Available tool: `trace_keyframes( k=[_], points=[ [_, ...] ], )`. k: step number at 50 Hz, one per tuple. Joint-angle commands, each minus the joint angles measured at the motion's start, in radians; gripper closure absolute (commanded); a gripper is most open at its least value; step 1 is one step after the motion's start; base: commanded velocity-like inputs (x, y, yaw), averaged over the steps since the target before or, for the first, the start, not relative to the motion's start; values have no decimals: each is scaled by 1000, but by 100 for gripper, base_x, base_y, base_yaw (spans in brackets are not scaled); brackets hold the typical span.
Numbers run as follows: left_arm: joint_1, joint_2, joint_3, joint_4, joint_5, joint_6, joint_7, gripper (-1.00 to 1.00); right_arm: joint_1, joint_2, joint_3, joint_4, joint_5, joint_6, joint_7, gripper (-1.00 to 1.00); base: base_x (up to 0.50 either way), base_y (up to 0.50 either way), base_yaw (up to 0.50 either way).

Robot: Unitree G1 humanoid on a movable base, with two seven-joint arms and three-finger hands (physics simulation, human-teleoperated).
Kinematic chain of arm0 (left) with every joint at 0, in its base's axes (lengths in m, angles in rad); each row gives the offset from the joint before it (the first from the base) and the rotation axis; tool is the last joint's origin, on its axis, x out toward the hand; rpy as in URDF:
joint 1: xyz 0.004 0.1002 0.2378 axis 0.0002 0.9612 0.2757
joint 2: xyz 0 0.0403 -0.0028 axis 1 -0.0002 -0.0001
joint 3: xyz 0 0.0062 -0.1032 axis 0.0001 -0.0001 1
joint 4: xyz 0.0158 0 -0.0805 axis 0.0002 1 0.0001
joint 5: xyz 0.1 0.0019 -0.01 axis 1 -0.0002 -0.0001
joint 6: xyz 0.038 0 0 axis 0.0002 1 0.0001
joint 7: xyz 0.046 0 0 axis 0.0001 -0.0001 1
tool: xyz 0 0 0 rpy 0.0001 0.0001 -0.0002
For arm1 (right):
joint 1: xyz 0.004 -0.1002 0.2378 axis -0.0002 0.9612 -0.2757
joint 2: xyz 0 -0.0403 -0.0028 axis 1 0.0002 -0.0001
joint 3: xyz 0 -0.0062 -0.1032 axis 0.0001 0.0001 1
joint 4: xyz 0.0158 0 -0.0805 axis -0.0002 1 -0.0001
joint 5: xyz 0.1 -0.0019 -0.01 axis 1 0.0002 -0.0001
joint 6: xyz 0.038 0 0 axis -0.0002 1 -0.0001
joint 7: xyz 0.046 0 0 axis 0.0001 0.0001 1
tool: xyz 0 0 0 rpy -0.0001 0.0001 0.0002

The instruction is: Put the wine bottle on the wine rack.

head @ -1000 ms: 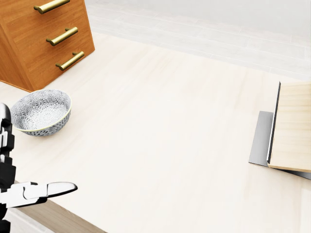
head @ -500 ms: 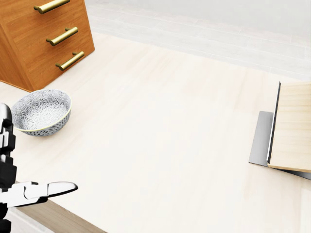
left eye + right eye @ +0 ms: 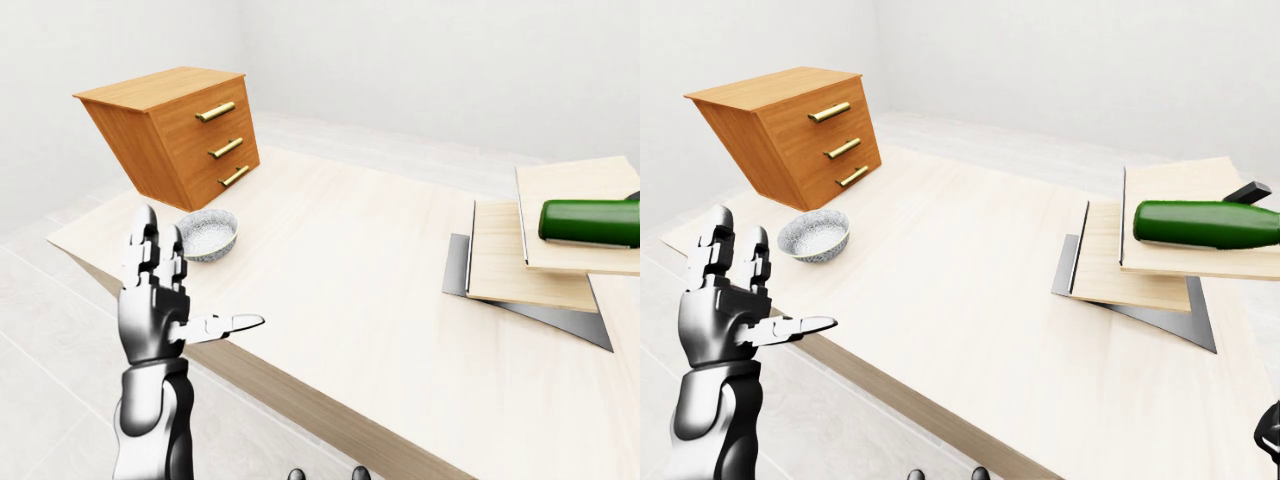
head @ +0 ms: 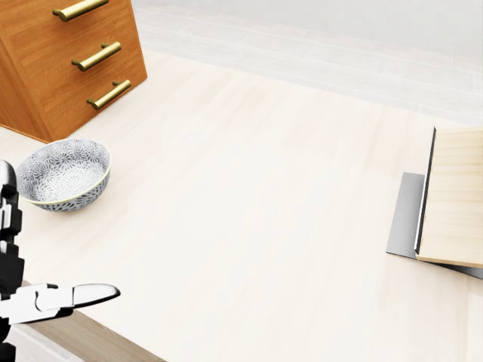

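A green wine bottle (image 3: pixel 1205 224) lies on its side on the upper wooden tier of the stepped wine rack (image 3: pixel 1137 273), at the right of the right-eye view. The rack has two light wood shelves on a grey metal base. In the head view only the rack's left edge (image 4: pixel 453 197) shows, and the bottle is out of frame. My left hand (image 3: pixel 170 290) is raised at the left, off the table's near edge, fingers upright and thumb out, open and empty, far from the bottle. A small dark part at the bottom right edge (image 3: pixel 1268 432) may be my right hand.
A patterned grey bowl (image 3: pixel 208 233) sits on the pale wooden table (image 3: pixel 340 250) near its left end. A tilted orange-brown drawer chest (image 3: pixel 180 130) with three brass handles stands beyond the bowl. The table's near edge runs diagonally past my left hand.
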Motion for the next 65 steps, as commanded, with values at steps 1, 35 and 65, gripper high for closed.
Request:
trace_keyframes(
  k=[1,35,65],
  points=[
    [3,-2,-5,-8,3,0,0,-100,51,7,23,-2,1,0,24,-100,0,0,0],
    [-2,1,-4,16,4,0,-3,-100,137,31,12,-2,32,0,99,-100,0,0,0],
    [8,-4,-12,13,7,0,-3,-100,251,-1,-14,-69,99,0,216,-100,0,0,0]
  ],
)
